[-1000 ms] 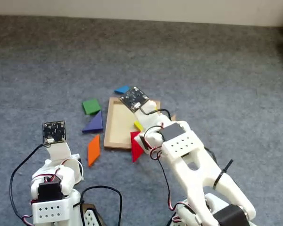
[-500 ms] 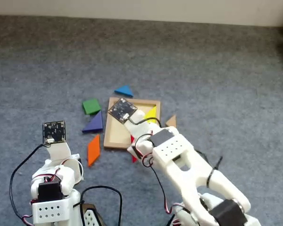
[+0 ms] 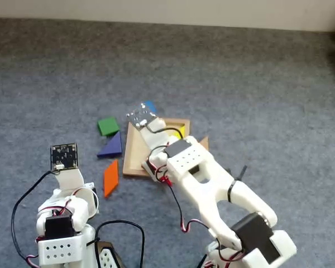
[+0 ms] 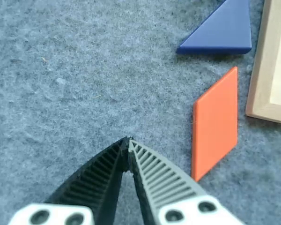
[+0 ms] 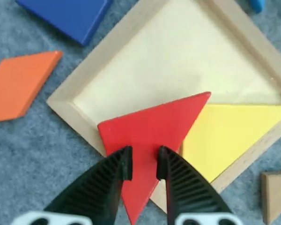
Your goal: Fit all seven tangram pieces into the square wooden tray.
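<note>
My right gripper (image 5: 144,164) is shut on the red triangle (image 5: 150,131), which lies tilted across the wooden tray's near rim (image 5: 70,101), its tip over the tray floor. The yellow triangle (image 5: 229,136) lies inside the tray beside it. In the high view the right arm (image 3: 184,162) reaches over the tray (image 3: 135,151). Outside the tray lie the dark blue triangle (image 3: 111,146), orange parallelogram (image 3: 110,177), green square (image 3: 108,125), light blue triangle (image 3: 151,105) and a plain wooden triangle (image 3: 204,143). My left gripper (image 4: 127,143) is shut over bare carpet, next to the orange parallelogram (image 4: 215,126).
Grey carpet covers the whole floor, with free room to the right of and beyond the tray. A pale wall base runs along the far edge (image 3: 167,14). The left arm's base (image 3: 61,234) stands at the near left.
The right arm has swung left over the tray, lowering the already held red triangle onto the rim. The left arm has stayed still.
</note>
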Robot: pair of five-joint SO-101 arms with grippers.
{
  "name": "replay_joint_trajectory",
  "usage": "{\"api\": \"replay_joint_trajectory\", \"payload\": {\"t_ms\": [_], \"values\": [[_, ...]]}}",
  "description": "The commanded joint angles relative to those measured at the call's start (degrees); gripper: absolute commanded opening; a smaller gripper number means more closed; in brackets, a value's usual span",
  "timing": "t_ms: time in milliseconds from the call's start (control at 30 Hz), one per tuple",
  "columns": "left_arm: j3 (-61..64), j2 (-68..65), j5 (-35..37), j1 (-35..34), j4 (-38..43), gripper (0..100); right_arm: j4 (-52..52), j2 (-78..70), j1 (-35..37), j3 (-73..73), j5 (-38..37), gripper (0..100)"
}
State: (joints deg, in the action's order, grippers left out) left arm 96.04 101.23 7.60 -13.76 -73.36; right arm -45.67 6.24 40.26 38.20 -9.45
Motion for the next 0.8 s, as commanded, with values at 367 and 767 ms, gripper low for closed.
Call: {"api": "replay_joint_trajectory", "payload": {"t_ms": [367, 767], "values": [[1.3, 0.0, -0.1, 0.7, -0.2, 1, 0.4, -1.2, -6.2, -2.2, 3.0, 9.8], [1.3, 0.0, -0.1, 0.7, -0.2, 1, -5.8, 12.6, -7.7, -2.8, 2.9, 9.8]]}}
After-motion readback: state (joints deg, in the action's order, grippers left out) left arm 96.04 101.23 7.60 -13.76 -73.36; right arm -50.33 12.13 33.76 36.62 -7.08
